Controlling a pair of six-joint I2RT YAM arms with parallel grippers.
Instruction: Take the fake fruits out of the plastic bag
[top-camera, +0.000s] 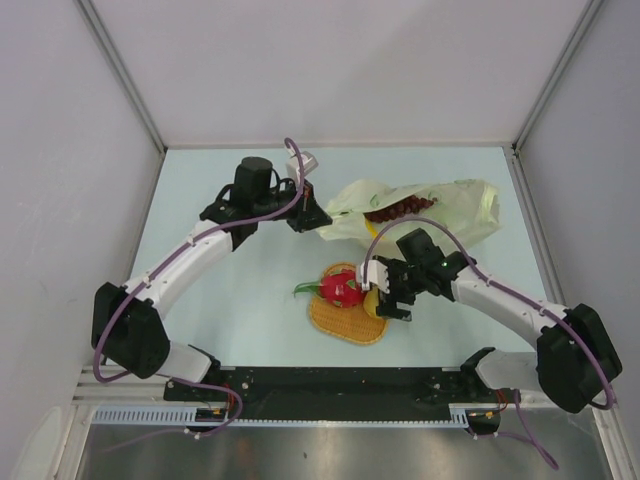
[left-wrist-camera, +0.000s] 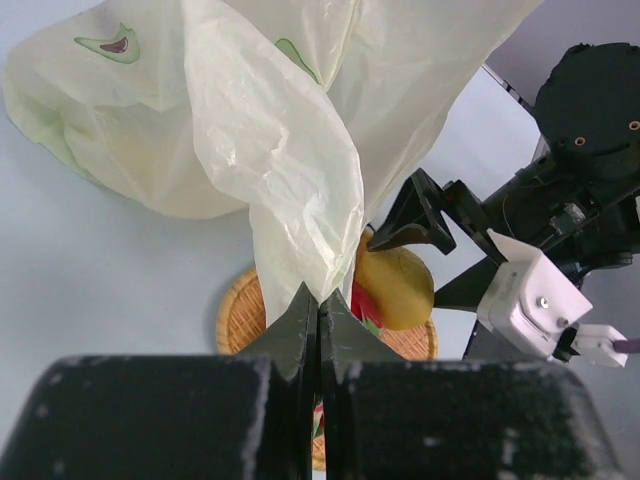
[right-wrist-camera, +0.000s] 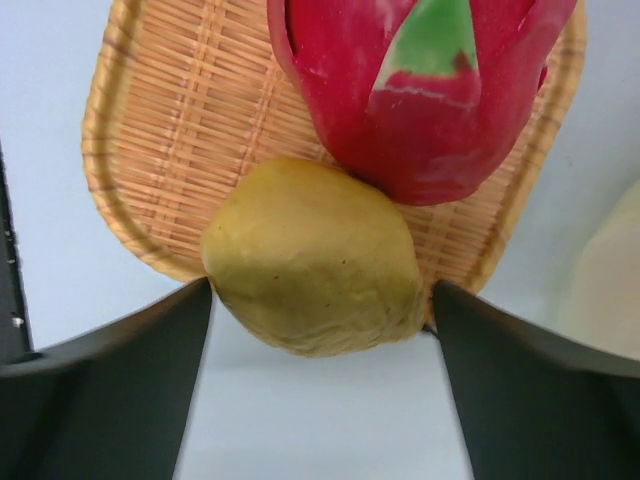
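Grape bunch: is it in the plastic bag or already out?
In the bag. The top view shows the dark grape bunch through the open mouth of the translucent plastic bag, apart from the dragon fruit and pear at the mat.

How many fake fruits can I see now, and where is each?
3. The dragon fruit lies on the orange mat; the yellow pear-like fruit sits at the mat's edge between the fingers of the right hand; the grape bunch is inside the plastic bag. Others may be hidden there.

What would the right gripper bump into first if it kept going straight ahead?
The yellow fruit, which sits between the fingers of the right gripper; the red dragon fruit lies just beyond.
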